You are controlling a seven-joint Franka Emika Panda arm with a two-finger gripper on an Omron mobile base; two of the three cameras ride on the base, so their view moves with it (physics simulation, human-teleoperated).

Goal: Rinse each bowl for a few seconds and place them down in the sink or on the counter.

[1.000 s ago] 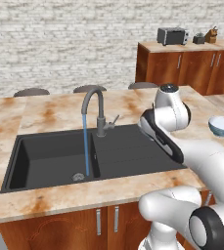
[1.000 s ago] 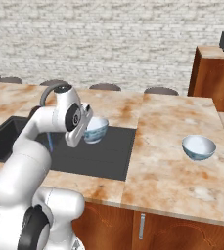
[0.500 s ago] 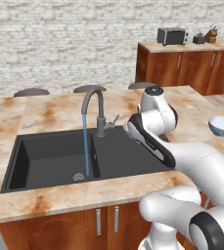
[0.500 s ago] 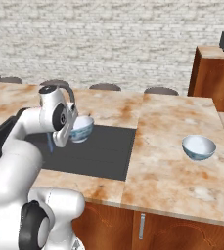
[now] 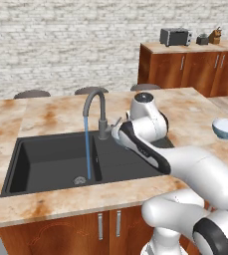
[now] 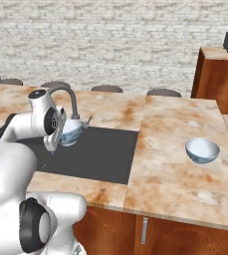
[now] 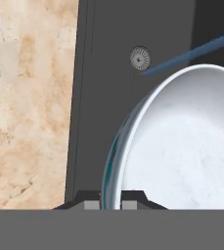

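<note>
My gripper [image 7: 111, 203] is shut on the rim of one bowl [image 7: 182, 146], white inside with a bluish outside. I hold it tilted over the black sink [image 7: 103, 88]. In the right base view this bowl [image 6: 69, 133] hangs just below the grey faucet [image 6: 68, 99], in front of my gripper [image 6: 59, 139]. A thin blue water stream [image 5: 87, 149] falls from the faucet [image 5: 96, 104] to the drain [image 7: 140, 57], passing just beyond the bowl's far rim in the hand view. The second bowl [image 6: 202, 150] stands upright on the counter [image 6: 170, 164] to the right, and appears too in the left base view [image 5: 226, 128].
The sink's flat drainboard [image 6: 110, 149] lies right of the basin [image 5: 51, 162]. A far wooden counter carries a toaster [image 5: 175, 36]. Stool tops [image 5: 32, 93] line the island's far edge. My arm [image 5: 150, 149] spans the drainboard.
My arm has swung left over the sink, carrying the gripped bowl from above the drainboard to just beside the faucet's stream. The bowl on the counter has not moved.
</note>
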